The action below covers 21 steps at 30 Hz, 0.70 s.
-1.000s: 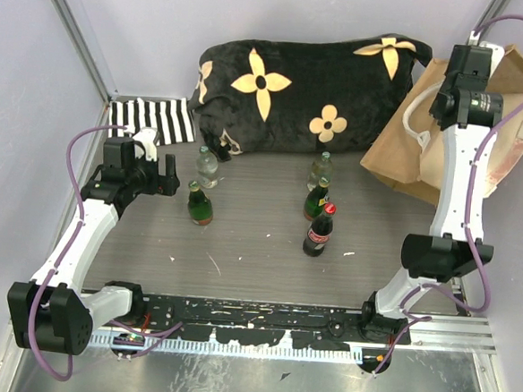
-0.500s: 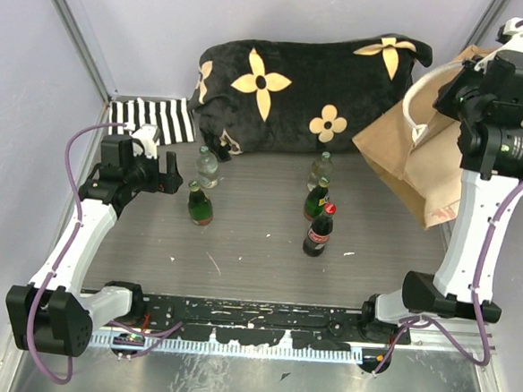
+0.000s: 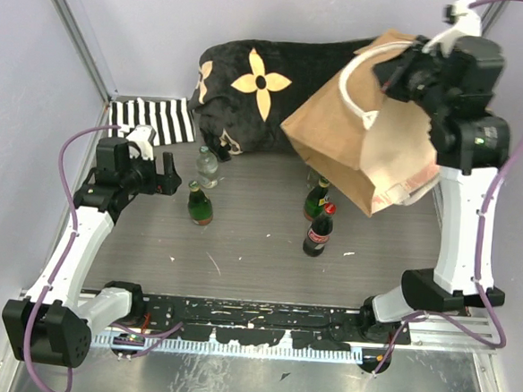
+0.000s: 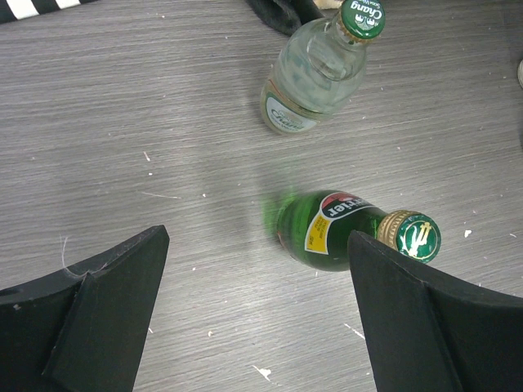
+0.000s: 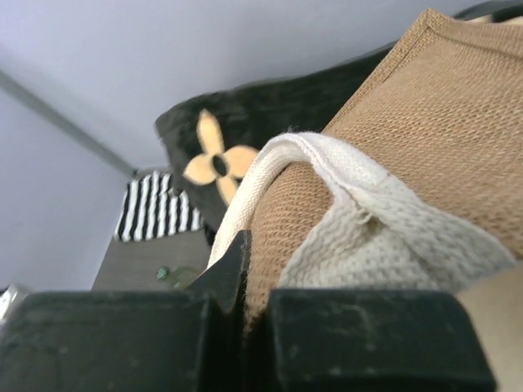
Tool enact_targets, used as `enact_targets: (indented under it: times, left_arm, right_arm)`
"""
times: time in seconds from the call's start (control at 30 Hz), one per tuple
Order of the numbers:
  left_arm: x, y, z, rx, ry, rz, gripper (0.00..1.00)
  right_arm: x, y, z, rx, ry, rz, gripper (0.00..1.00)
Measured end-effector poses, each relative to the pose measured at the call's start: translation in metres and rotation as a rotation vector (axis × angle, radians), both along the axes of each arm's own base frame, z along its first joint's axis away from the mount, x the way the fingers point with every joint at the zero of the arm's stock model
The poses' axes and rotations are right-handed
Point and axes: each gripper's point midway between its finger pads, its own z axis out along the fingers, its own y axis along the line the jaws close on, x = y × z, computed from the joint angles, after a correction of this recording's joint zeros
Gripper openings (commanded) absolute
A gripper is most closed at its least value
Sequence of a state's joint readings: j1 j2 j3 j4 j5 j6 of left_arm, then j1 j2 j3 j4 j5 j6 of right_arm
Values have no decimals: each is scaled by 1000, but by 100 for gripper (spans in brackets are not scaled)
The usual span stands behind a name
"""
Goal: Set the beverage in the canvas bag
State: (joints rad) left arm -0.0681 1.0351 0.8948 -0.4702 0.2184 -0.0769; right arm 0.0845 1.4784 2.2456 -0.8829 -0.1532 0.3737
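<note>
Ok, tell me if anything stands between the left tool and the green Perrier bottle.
Nothing visible does. The left tool stands open, with only bare tabletop between it and the green Perrier bottle. The clear Chang bottle stands farther back, off that line.

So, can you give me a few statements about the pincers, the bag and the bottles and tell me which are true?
1. The right pincer is shut on the canvas bag's cream handle. True.
2. The canvas bag lies flat on the table. False: it hangs above the table from the right pincer.
3. The left pincer grips the green bottle. False: it is open, and that bottle stands untouched ahead of its fingers.
4. The clear bottle has a green cap. True.
5. The dark bottle has a blue cap. False: its cap is red.
</note>
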Motion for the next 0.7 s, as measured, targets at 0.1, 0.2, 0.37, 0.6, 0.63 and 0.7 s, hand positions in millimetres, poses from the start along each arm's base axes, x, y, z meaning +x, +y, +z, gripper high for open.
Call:
enact_targets:
  times: [0.1, 0.2, 0.37, 0.6, 0.63, 0.7]
  left_arm:
    - [-2, 0, 0, -2, 5, 2, 98]
    - [-2, 1, -1, 2, 8, 7, 98]
    - [-3, 2, -2, 6, 15, 11, 98]
    - [-8, 4, -7, 12, 41, 16, 98]
    - [-9, 4, -7, 12, 45, 16, 98]
    - [-9, 3, -6, 11, 47, 15, 98]
  right_arm:
    - [6, 48, -12, -16, 31, 95, 1]
    - [8, 98, -29, -39, 71, 188, 1]
    - [7, 160, -53, -106, 118, 276, 1]
    - [-7, 207, -86, -232, 170, 327, 1]
    - [-8, 211, -92, -252, 182, 331, 1]
    - [-9, 217, -103, -283, 203, 336, 1]
